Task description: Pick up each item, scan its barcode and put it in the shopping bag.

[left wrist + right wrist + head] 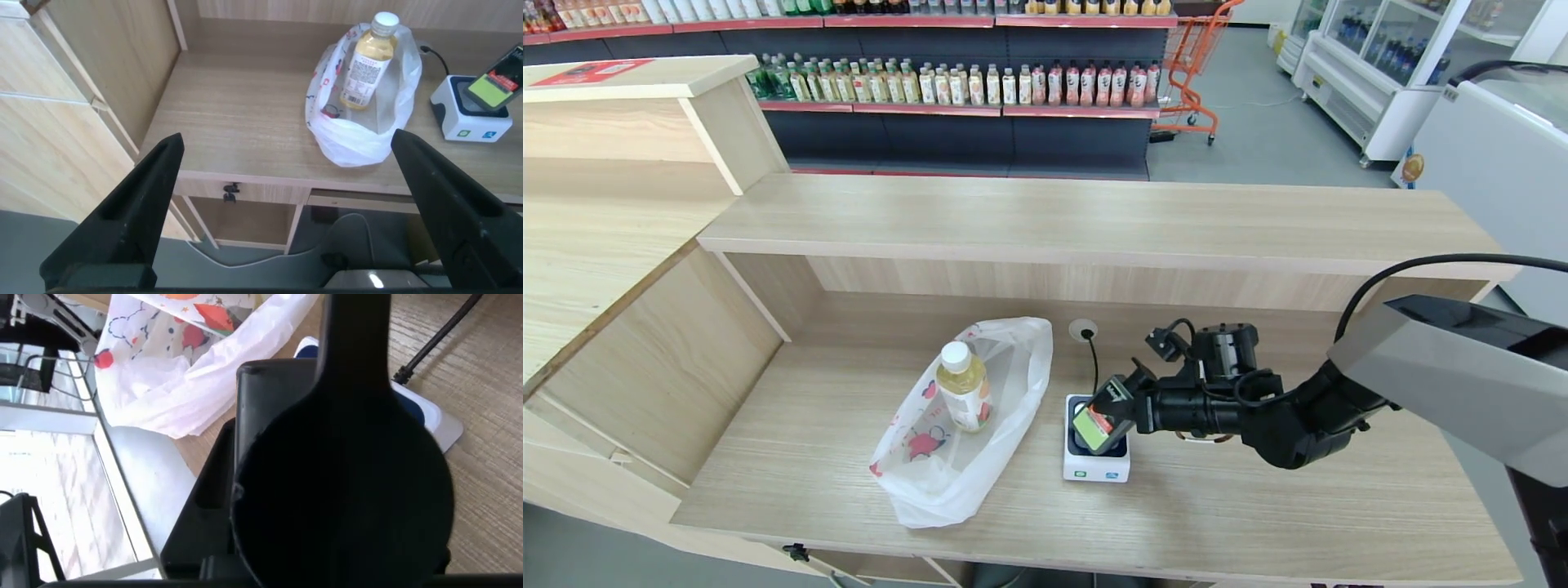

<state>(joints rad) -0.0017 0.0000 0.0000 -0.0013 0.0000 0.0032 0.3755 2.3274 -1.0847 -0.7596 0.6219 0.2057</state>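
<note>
so, closest in, the left gripper [286, 140] hangs off the near edge of the counter with its two black fingers spread wide and nothing between them. next out, the right gripper [1107, 412] is clamped on a small flat green and red packet [1093, 426], tilted right above the dark window of the white boxy barcode scanner [1096, 467]. it's close, but i can't tell if it touches. looks like the scan step to me, bagging not yet done.

the bit that matters: the white translucent plastic shopping bag [947, 465] lies just to the robot's left of the scanner, long axis running near to far and a little slanted. a clear plastic bottle of yellow drink with a white cap [964, 396] is already inside it. so the packet has to go sideways to the left, and the right arm has it and is also nearer the bag.

all of this sits on a pale wood-grain counter [1258, 506] with a raised ledge [1094, 220] behind. further off are shelves of bottled drinks [956, 86], an orange shopping cart [1196, 73] and white glass-door fridges [1372, 57].
</note>
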